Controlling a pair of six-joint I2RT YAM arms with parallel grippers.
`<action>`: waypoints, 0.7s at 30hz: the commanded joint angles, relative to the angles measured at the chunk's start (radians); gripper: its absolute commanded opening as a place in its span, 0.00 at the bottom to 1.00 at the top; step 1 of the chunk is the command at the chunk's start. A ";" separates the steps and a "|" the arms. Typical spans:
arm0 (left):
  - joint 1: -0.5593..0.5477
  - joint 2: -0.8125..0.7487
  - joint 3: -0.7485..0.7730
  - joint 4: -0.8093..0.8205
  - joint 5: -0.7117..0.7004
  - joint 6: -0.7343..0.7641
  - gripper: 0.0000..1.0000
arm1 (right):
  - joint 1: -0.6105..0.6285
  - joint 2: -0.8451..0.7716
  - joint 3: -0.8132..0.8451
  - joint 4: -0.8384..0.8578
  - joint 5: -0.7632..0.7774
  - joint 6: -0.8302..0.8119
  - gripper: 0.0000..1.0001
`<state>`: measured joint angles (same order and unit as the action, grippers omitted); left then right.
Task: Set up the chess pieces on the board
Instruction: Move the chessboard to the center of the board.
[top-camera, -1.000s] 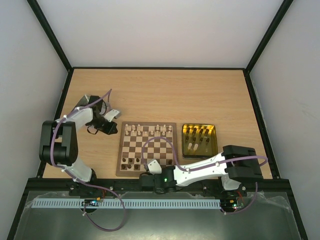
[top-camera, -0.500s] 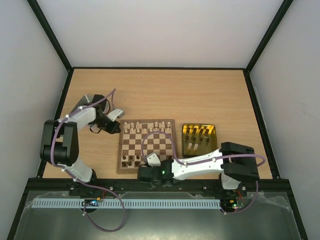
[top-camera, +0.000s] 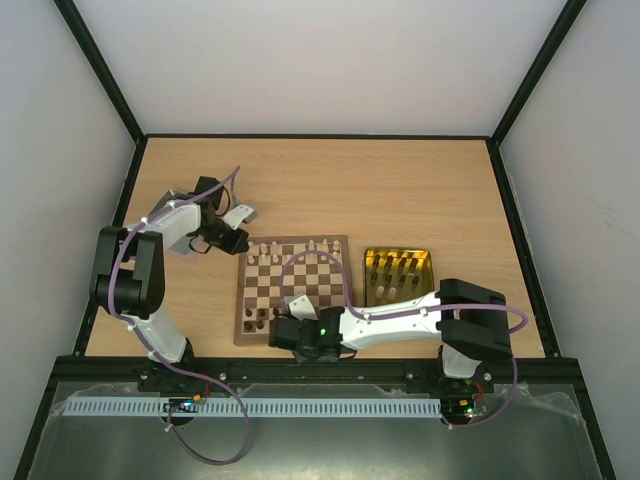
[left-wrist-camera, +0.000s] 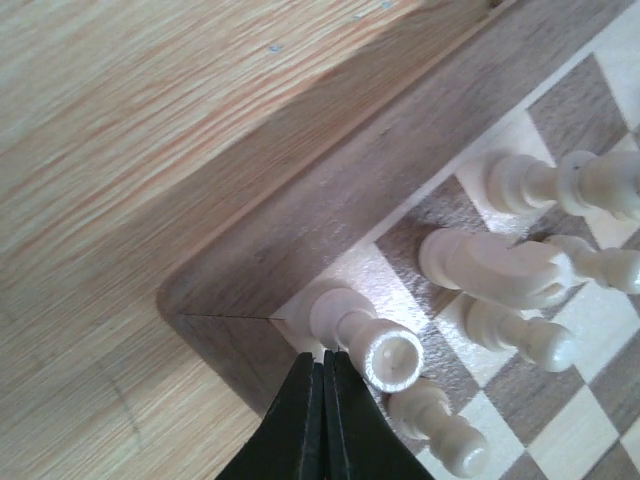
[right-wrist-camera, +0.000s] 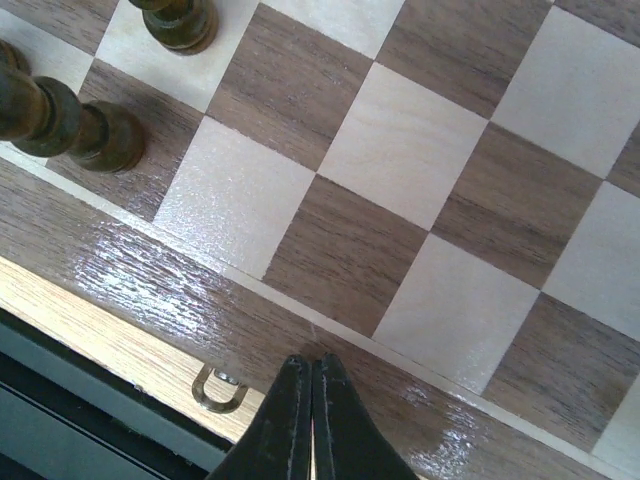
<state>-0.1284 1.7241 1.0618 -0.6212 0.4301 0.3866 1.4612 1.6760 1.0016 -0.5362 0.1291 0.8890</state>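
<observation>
At board (top-camera: 296, 290) far-L corner: L hand (left-wrist-camera: 322, 368) pinched closed, empty, tips just beside cream corner piece (left-wrist-camera: 368, 338). R hand (right-wrist-camera: 310, 368) also closed, empty, over near rim. Cream pcs (top-camera: 300, 252) on far rows, dark pcs (top-camera: 262, 318) near-L corner. More cream ones in tin (top-camera: 367, 285), R of board on worktop (top-camera: 330, 180).
</observation>
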 joint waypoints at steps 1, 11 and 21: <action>-0.004 -0.004 0.023 -0.003 -0.065 -0.011 0.02 | -0.007 0.013 0.006 0.000 0.027 -0.014 0.02; -0.002 -0.043 -0.018 0.024 -0.219 -0.018 0.02 | -0.010 -0.002 -0.017 0.008 0.013 -0.018 0.02; -0.002 -0.036 -0.033 0.017 -0.246 -0.024 0.02 | -0.010 0.011 -0.041 0.039 -0.027 -0.020 0.02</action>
<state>-0.1299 1.6993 1.0477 -0.5934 0.2066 0.3729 1.4567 1.6752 0.9901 -0.5045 0.1242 0.8745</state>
